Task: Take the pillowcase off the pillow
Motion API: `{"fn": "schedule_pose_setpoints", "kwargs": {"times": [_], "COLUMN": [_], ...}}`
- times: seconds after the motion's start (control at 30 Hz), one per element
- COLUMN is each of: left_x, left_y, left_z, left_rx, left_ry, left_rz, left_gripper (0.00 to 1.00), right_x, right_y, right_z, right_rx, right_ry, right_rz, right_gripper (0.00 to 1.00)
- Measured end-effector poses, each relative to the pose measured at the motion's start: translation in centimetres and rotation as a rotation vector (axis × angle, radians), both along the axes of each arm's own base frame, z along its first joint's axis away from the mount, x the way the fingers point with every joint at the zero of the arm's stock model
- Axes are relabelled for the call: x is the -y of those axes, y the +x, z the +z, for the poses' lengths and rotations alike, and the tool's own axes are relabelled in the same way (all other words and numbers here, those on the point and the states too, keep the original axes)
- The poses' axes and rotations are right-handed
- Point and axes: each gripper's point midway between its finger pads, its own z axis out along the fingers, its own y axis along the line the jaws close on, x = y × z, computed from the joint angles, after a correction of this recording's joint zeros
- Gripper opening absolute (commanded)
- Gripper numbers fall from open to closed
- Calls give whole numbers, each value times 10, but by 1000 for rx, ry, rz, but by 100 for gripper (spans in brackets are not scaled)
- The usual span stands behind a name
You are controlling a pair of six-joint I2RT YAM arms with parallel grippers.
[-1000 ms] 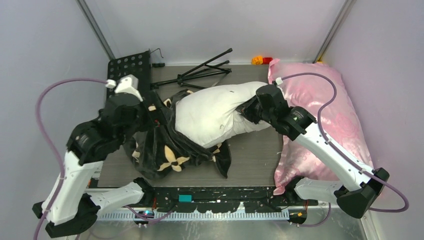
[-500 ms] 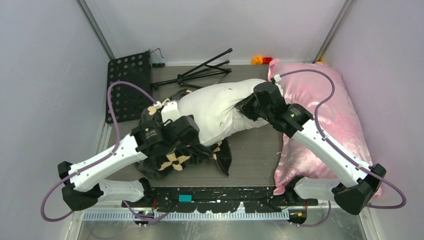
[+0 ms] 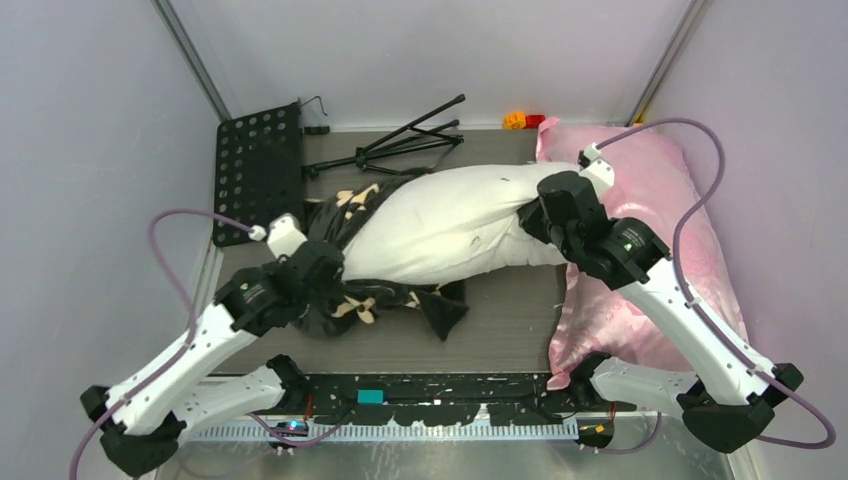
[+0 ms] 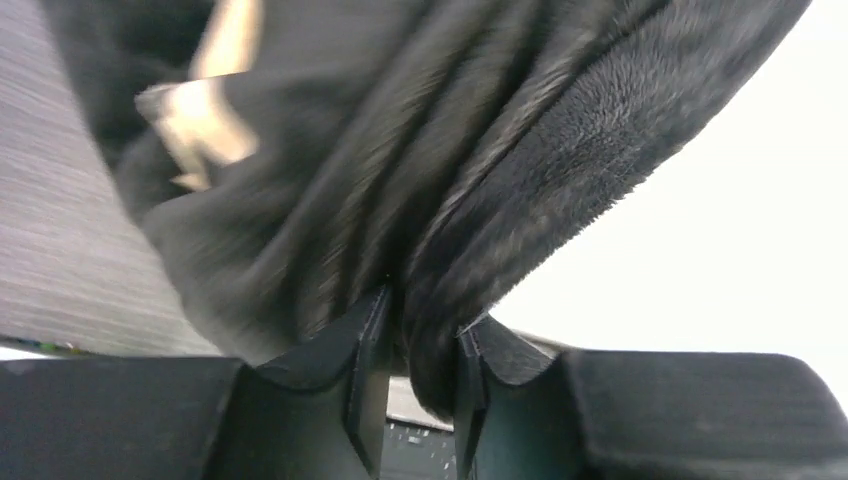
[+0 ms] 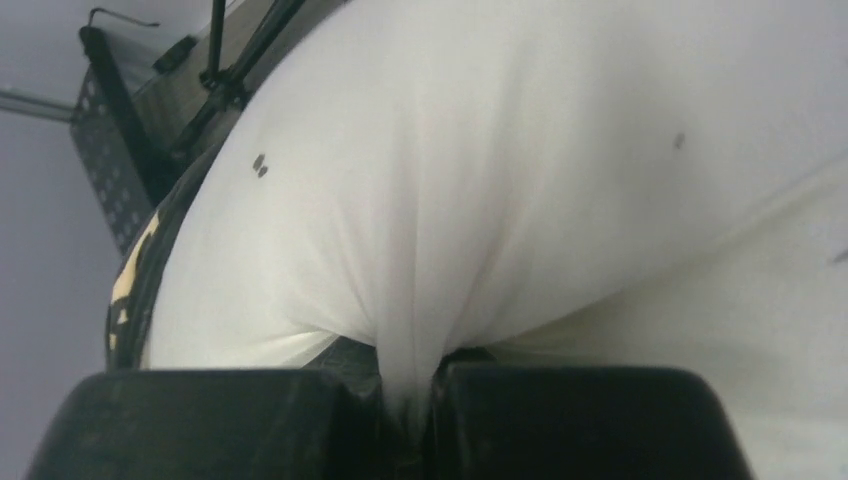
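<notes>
Closing the left gripper [image 4: 425,325] on a thick fold of the pillowcase [image 4: 500,170], both fingers closing in on the black plush from two sides, the narrow gap between them filled with fabric. In the left wrist view, a yellow-tan petal shape on the cloth at the upper left, bare grey table [image 4: 60,250] beside it, and the white of the pillow [image 4: 720,230] at the right.

Clenched with the right gripper [image 5: 408,390] on a pinch of the white pillow cloth, drawn into tight creases running down between the fingers. A few tiny dark specks on the white surface.

Seen from above, stretched long across the middle of the table, from the left gripper near the front-left part to the right gripper toward the right edge. Mostly bare and white. Covered only at the left end by the pillowcase, bunched there in dark folds around and under it, with one loose flap lying flat toward the front edge. Not possible to tell how deep the left end sits inside.

Along the right edge, a shiny pink cushion [image 3: 665,200], partly under the right arm and touching the white pillow's right end. At the back edge, a folded black tripod [image 3: 400,148], just behind the pillow. In the back-left corner, a black perforated plate [image 3: 255,165]. Near the back-right, beside the cushion's corner, some small yellow and red blocks [image 3: 522,120].
</notes>
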Motion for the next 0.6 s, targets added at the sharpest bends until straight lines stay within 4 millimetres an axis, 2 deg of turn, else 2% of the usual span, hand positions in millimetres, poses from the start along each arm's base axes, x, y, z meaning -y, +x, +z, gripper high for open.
{"fn": "schedule_pose_setpoints", "kwargs": {"times": [0.1, 0.2, 0.4, 0.47, 0.53, 0.6], "left_x": [-31, -50, -56, -53, -50, -47], "left_y": [7, 10, 25, 32, 37, 39], "left_z": [25, 46, 94, 101, 101, 99], "left_rx": [109, 180, 267, 278, 276, 264], "left_ry": [-29, -11, 51, 80, 116, 149], "left_rz": [67, 93, 88, 70, 38, 3], "left_gripper": [16, 16, 13, 13, 13, 13], "right_x": [28, 49, 76, 79, 78, 70], "right_y": [1, 1, 12, 20, 24, 23], "right_z": [20, 48, 95, 100, 96, 88], "right_rx": [65, 137, 221, 221, 204, 182], "right_ry": [-129, -236, -490, -571, -622, -636], "right_rz": [-39, -56, -73, -80, -54, 31], "right_gripper": [0, 0, 0, 3, 20, 62]}}
